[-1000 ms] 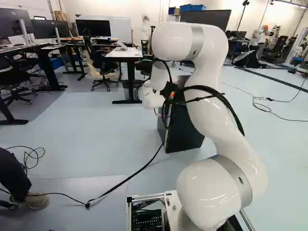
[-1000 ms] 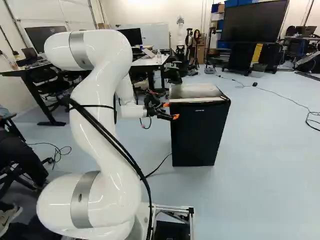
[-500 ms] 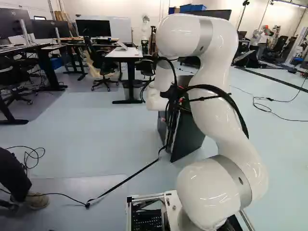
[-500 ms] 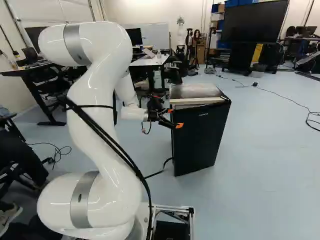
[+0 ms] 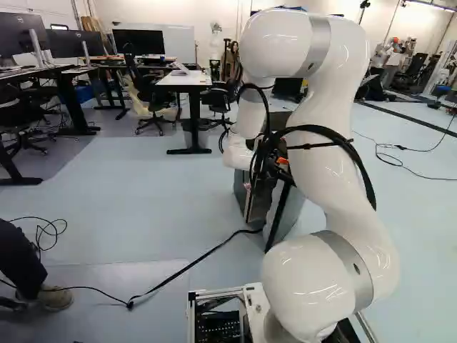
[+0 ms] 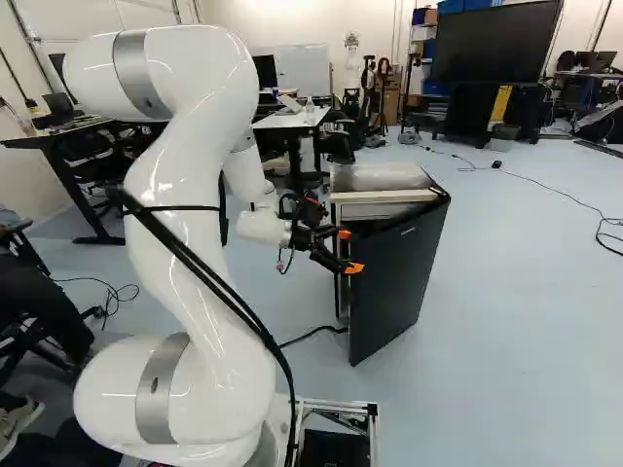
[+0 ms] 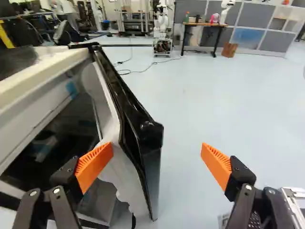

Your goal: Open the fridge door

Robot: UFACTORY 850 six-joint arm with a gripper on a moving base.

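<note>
In the right base view my gripper (image 6: 350,251) is at the free edge of the fridge door (image 6: 397,284), which stands partly swung out from the fridge (image 6: 384,178). The wrist view shows the gripper (image 7: 157,164) open, its orange pads wide apart. One finger (image 7: 94,164) is on the inner side of the door (image 7: 151,179), against or close to its white lining; the other stands well off the outer side. Through the gap the dark fridge interior (image 7: 62,138) shows. In the left base view the arm partly hides the fridge and door.
A black cable (image 5: 186,268) runs over the floor to the fridge. Desks (image 5: 189,80) and office chairs stand beyond. A large screen (image 6: 494,44) is at the back. A person's leg and shoe (image 5: 53,299) show at the left base view's edge. Another robot (image 7: 163,24) stands far off.
The fridge door has swung from closed to partly open, towards the base. My gripper has moved with its edge, towards the base and to the right. The base has stayed put.
</note>
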